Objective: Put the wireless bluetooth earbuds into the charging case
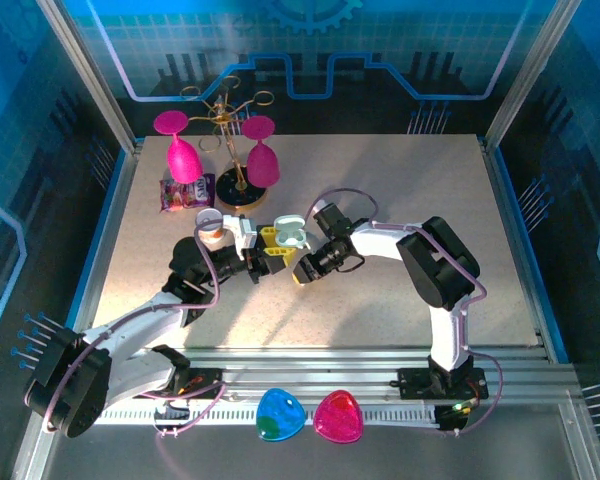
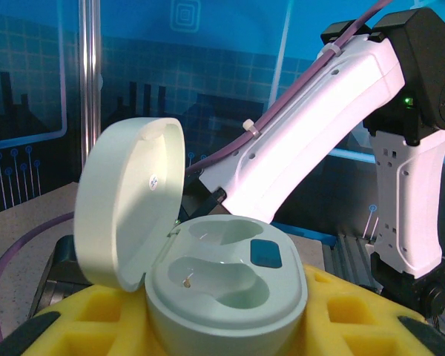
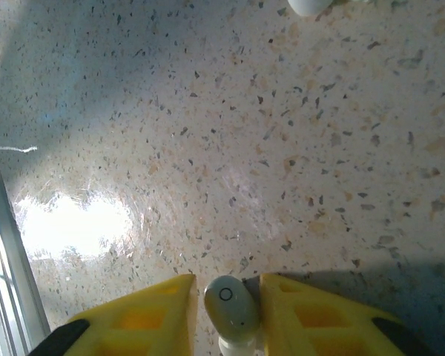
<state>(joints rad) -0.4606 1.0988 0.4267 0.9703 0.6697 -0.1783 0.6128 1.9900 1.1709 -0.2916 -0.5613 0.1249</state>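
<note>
1. Left gripper [image 1: 280, 247] is clamped on the charging case [image 1: 292, 233] and holds it up off the table [image 1: 400, 180] near the middle. In the left wrist view its yellow fingers [image 2: 356, 319] flank the base of the charging case [image 2: 226, 289] on both sides.
2. The left arm [image 1: 140, 330] runs low and diagonally from its base at the near left corner towards the centre, with the wrist roughly level.
3. The lid [image 2: 130, 208] of the case stands open, hinged on the left in the left wrist view and tilted upward. Two moulded wells in the base face up.
4. The right gripper [image 1: 302, 270] sits just beside the case, on its near side, and is part open around one earbud [image 3: 231, 304]. The white bud lies between the two yellow fingers [image 3: 144, 319]. Its rounded head points out over the speckled table [image 3: 245, 148] and its stem runs back between them.
5. The right arm [image 1: 435, 265] rises from its base at the near edge, folds at a high elbow and reaches left, the forearm sloping down to the wrist. In the left wrist view the right arm [image 2: 304, 141] crosses behind the open case.
6. A white rounded thing [image 3: 308, 6] lies on the table at the top edge of the right wrist view, cut off by the frame. What it is cannot be told.
</note>
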